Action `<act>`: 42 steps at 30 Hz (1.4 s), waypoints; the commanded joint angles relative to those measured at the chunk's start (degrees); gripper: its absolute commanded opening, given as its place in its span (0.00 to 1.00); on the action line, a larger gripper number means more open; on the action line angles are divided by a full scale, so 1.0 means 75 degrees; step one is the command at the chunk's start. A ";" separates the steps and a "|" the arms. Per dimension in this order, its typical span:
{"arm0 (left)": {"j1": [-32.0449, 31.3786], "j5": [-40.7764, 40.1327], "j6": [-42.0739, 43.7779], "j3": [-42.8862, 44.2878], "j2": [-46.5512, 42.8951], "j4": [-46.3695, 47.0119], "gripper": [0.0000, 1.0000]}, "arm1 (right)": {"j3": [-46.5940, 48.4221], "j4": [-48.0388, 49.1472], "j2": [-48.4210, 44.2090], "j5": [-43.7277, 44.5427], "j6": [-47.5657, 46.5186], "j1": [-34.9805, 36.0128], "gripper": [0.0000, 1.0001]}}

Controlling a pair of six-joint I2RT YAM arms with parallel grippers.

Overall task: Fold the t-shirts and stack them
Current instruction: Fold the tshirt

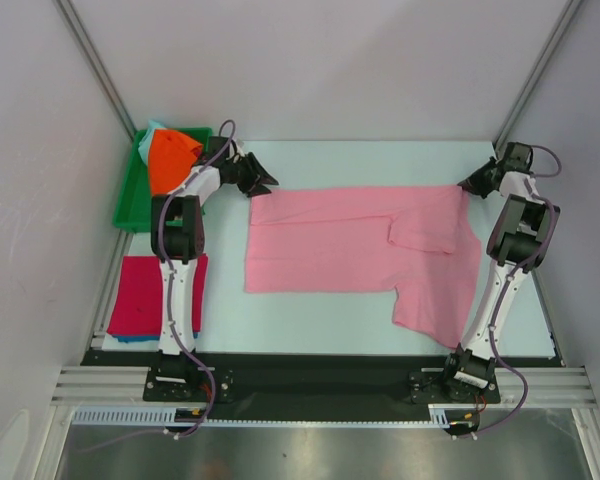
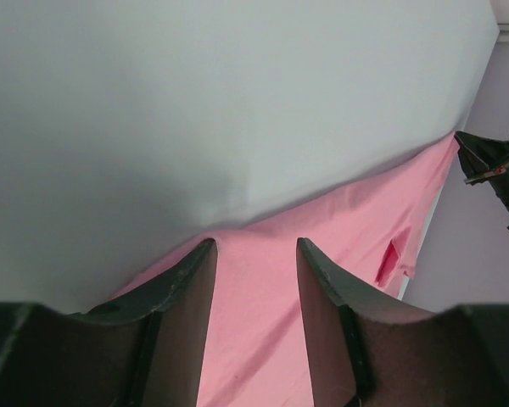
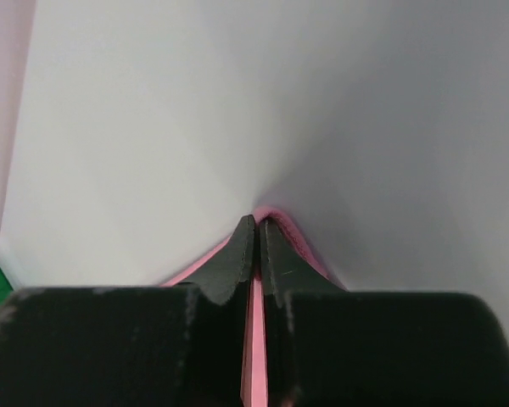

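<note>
Left arm [image 1: 177,270] hides part of the magenta shirt [image 1: 135,295]; beneath, perhaps teal cloth [image 1: 132,339].

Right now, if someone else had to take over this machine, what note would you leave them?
Left gripper: open, poised over the far left corner of the pink t-shirt, not closed on it.
Right gripper: shut on that shirt's far right corner.
Done: the magenta-red t-shirt lies folded at the near left.
Left to do: the pink t-shirt is spread on the table with one sleeve turned in; fold and stack it. The orange t-shirt sits bunched in the green tray, not yet folded.
</note>
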 commanded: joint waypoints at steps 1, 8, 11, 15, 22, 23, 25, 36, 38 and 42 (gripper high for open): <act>0.0182 -0.0158 -0.0149 0.0459 0.0411 0.0325 0.49 | 0.0769 0.0174 0.0508 -0.0024 0.0534 0.0048 0.05; 0.0183 -0.0426 -0.0009 0.0917 -0.0384 -0.0260 0.53 | 0.1589 -0.1231 0.0227 0.0454 0.0195 0.0049 0.28; 0.0136 -0.0625 0.0167 0.0484 -0.1250 -0.0494 0.54 | 0.2080 -0.2333 0.0005 0.1003 -0.0262 -0.0033 0.44; -0.0132 -0.1070 0.0483 -0.0626 -0.2539 -0.0729 0.54 | 0.2095 -0.3400 -0.0463 0.1346 -0.0637 -0.0326 0.50; -0.1023 -0.1773 0.0766 -0.4434 -0.5913 -0.0275 0.52 | 0.1136 -0.3942 -0.1857 0.1979 -0.1235 -0.0526 0.50; -0.1117 -0.1879 0.0695 -0.4949 -0.6729 -0.0156 0.52 | 0.0866 -0.3825 -0.2370 0.1910 -0.1247 -0.0514 0.50; -0.1340 -0.2066 0.0496 -0.6228 -0.7390 0.0020 0.50 | 0.0139 -0.3590 -0.2829 0.1874 -0.1271 -0.0444 0.51; -0.1844 -0.3496 -0.1098 -0.9360 -0.9468 -0.0647 0.47 | -0.2381 -0.3132 -0.4987 0.0948 -0.1188 0.0141 0.69; -0.1844 -0.3823 -0.1261 -0.9547 -0.9433 -0.0752 0.47 | -0.2894 -0.3203 -0.5198 0.0994 -0.1376 0.0422 0.69; -0.1844 -0.3814 -0.1742 -0.9946 -0.9140 -0.0473 0.41 | -0.3857 -0.3541 -0.5831 0.1252 -0.1470 0.0915 0.65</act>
